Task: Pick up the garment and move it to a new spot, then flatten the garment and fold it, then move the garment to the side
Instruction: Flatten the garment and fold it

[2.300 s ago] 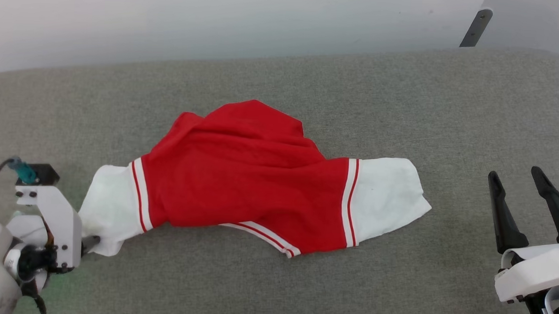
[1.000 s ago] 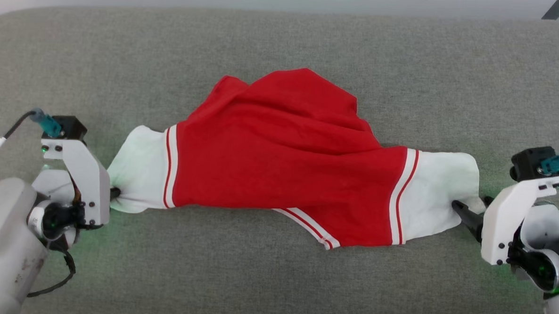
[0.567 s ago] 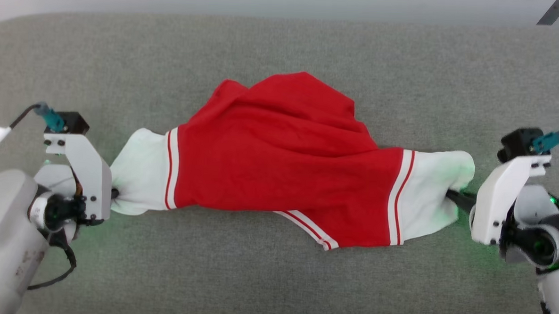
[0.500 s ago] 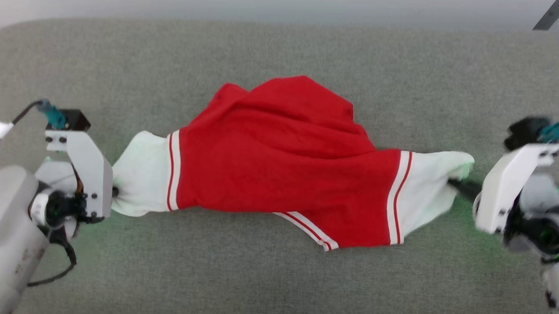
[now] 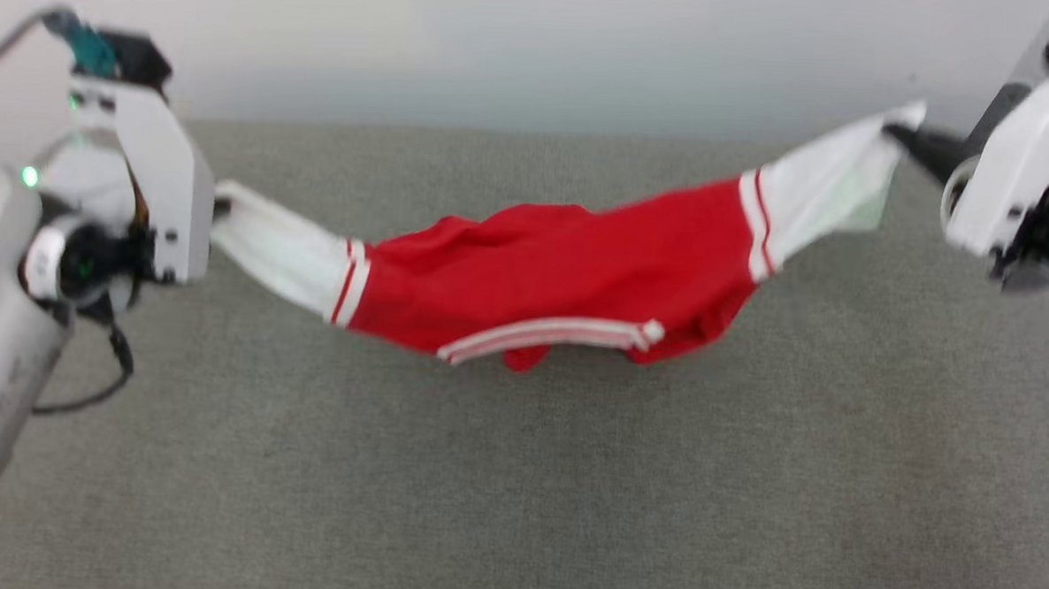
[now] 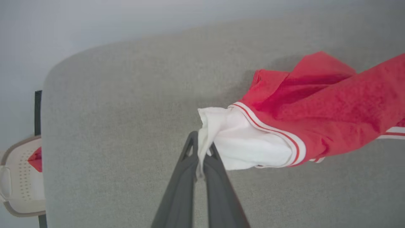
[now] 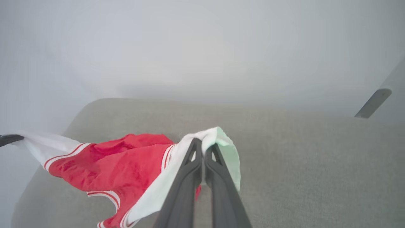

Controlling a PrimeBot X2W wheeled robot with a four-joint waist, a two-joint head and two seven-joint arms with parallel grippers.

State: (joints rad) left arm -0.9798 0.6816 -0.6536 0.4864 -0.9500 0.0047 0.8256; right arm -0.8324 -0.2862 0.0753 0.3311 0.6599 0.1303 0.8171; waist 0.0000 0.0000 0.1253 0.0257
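Sagging garment (image 5: 561, 278), both ends inside left and right jaws.

Soft, even, bright light; the head view is motion-blurred throughout, with a faint shadow below the garment (image 5: 569, 279) at centre.
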